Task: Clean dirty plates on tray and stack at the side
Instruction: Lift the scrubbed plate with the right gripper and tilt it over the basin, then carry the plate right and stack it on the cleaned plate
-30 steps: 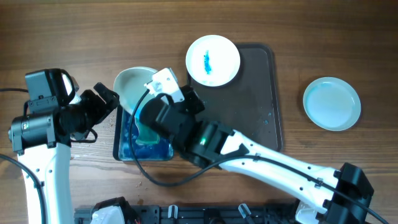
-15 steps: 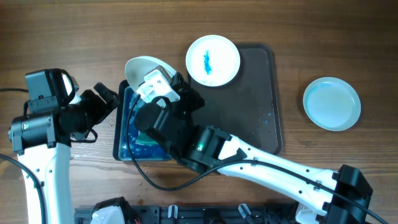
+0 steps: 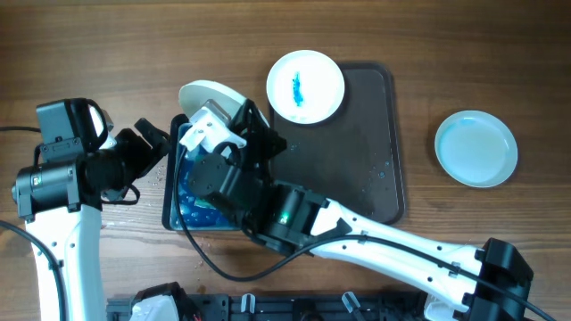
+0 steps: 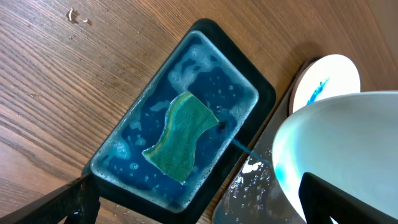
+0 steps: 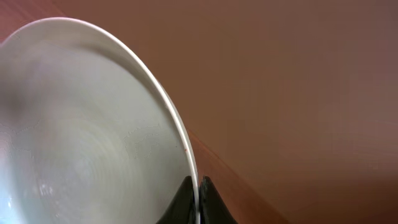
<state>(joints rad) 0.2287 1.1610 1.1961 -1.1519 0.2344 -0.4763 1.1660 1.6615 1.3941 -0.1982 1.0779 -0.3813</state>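
Because my right fingers point(image 5: 184, 200) pinch only the thin rim of the plate point(image 5: 81, 124) tipped up at the edge of the basin point(image 4: 202, 26), it could slip and crash down, while my left fingers point(image 4: 74, 202) are wide open beside that basin.
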